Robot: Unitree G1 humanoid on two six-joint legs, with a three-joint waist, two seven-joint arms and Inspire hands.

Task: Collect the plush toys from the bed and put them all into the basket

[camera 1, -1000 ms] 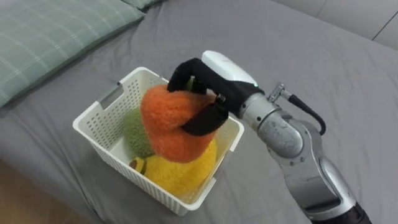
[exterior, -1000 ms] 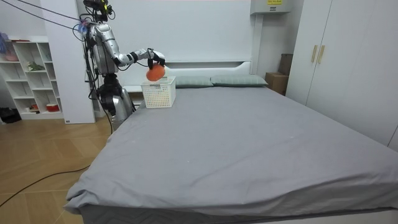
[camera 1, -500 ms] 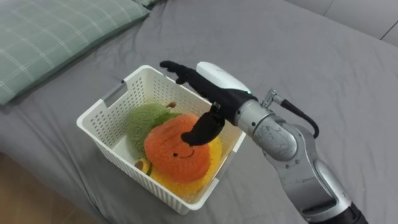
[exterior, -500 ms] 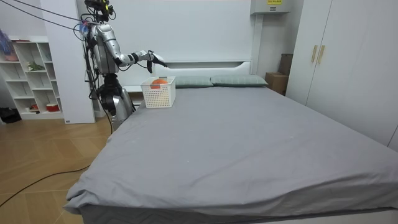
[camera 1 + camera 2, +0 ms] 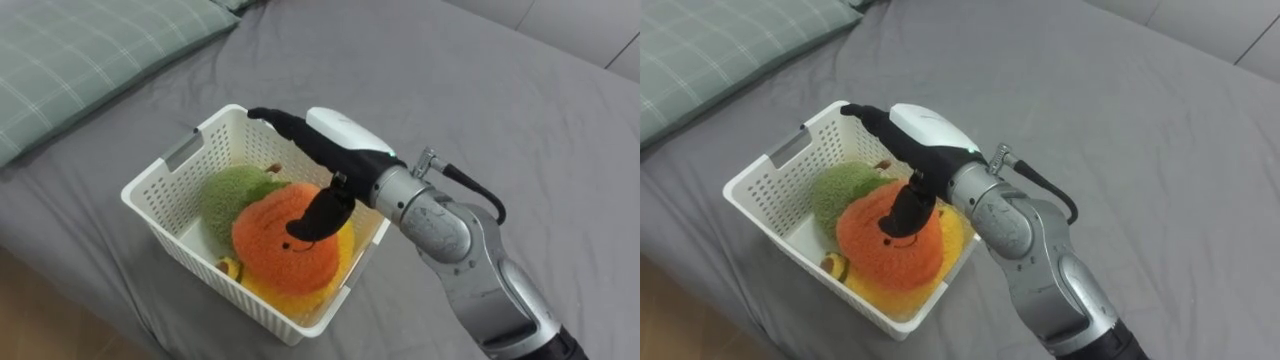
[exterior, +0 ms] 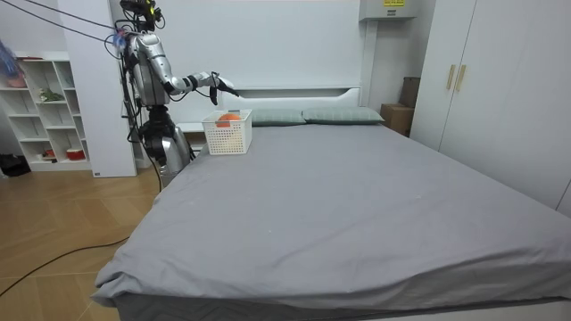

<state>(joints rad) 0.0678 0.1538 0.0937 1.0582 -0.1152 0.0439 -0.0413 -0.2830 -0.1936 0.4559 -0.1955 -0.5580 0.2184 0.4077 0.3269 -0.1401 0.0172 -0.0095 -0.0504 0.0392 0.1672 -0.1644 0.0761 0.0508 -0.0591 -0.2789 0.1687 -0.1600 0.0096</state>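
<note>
Toys are lying heaped in the white basket (image 5: 185, 250), which is sitting on the grey bed (image 5: 520, 120) near the checked pillow (image 5: 80, 60), at the edge where the robot is standing, presumably to be within easy reach. Orange plush (image 5: 285, 240) is resting on top of the green plush (image 5: 232, 195) and yellow plush (image 5: 262, 290), since the basket is looking nearly full. Right robot hand (image 5: 335, 150) is hovering just over it, fingers stretched straight, thumb hanging by the orange plush, gripping nothing; whether the thumb is touching I cannot tell. I am guessing it is spread so as to lift clear without snagging
</note>
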